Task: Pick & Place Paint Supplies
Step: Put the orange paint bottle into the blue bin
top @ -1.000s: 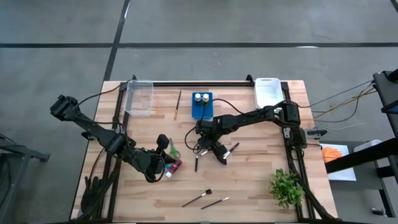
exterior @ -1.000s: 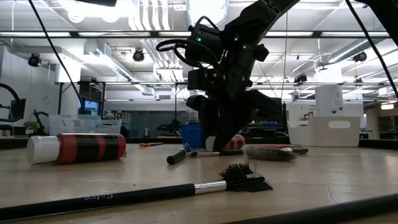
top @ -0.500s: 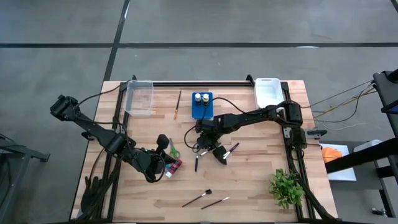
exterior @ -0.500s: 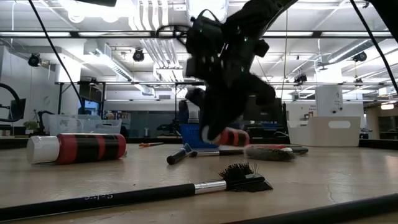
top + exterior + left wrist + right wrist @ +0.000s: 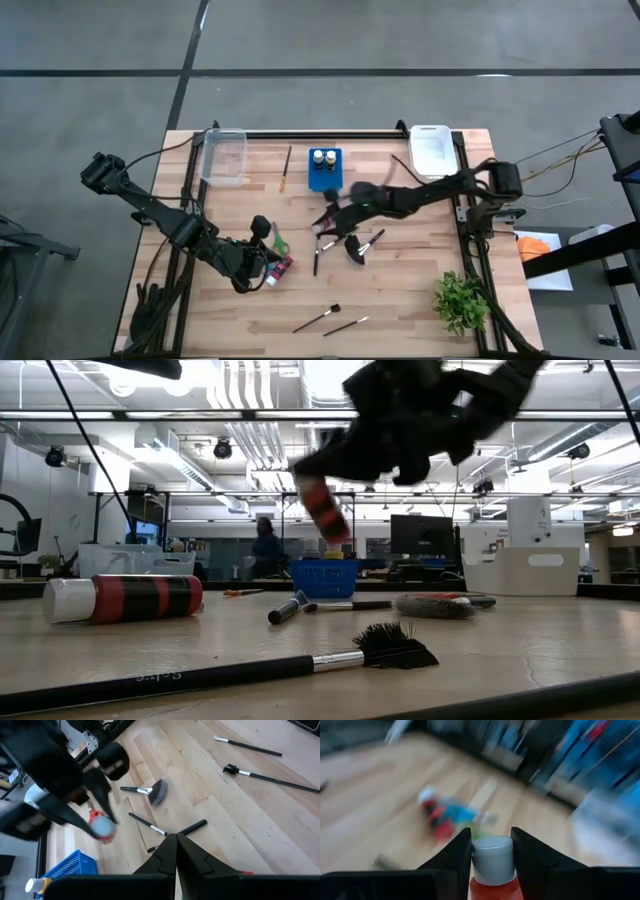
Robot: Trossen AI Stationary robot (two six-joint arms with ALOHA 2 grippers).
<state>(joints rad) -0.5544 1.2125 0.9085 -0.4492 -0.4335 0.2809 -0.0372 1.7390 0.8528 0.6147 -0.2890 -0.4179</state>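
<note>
1. The right gripper [image 5: 491, 851] is pinching a small red paint bottle [image 5: 491, 870] with a white cap. Its two fingers press on the cap, I think so that the bottle cannot slip while it is carried.
2. In the low view the bottle [image 5: 322, 507] hangs tilted in the air, well above the wooden table [image 5: 400, 300], so it is clearly lifted.
3. From above, the right gripper [image 5: 330, 217] is near the blue bottle holder [image 5: 325, 170], where two bottles already stand. I judge that the holder is the goal, because it keeps bottles upright.
4. The left gripper [image 5: 176, 851] has its fingers pressed together with nothing between them. It waits well above the table, near the scissors [image 5: 278, 243] and another red bottle [image 5: 281, 269] that lies on its side.
5. Several brushes, such as the fan brush [image 5: 395, 648], lie loose on the table and are not yet collected.
</note>
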